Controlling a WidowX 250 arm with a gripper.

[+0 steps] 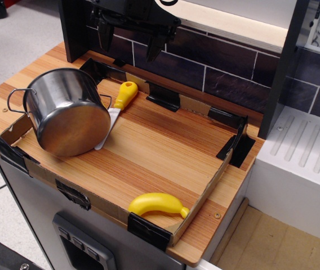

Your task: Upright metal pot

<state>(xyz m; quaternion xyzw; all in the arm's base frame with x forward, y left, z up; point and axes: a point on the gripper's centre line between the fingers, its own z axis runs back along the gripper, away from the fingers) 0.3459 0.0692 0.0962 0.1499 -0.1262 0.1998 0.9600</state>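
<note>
wooden counter: a striped wood surface that fills most of the view, edged by a low cardboard border held with black tape at the corners and along the sides.
tiled wall: dark brick-like tiles run along the far edge of the counter, with a pale ledge above them.
white drainboard: a ribbed white surface sits to the right of the counter, past a dark upright post.
metal pot: the shiny steel pot lies tipped on its side at the left end of the counter, inside the cardboard border. its round flat base faces the camera and toward the near right, and the mouth points away to the far left. one thin wire loop handle sticks out at the left near the rim, and another shows at the right side by the knife.
gripper: the black gripper hangs at the top of the view, above the far edge of the counter and well apart from the pot. its two fingers point downward and are spread apart with nothing between them.
knife: a knife with a yellow handle lies just right of the pot, its pale blade running down beside the pot's base, touching or nearly so.
banana: a yellow banana lies at the near edge of the counter, against the cardboard border, well apart from the pot.
</note>
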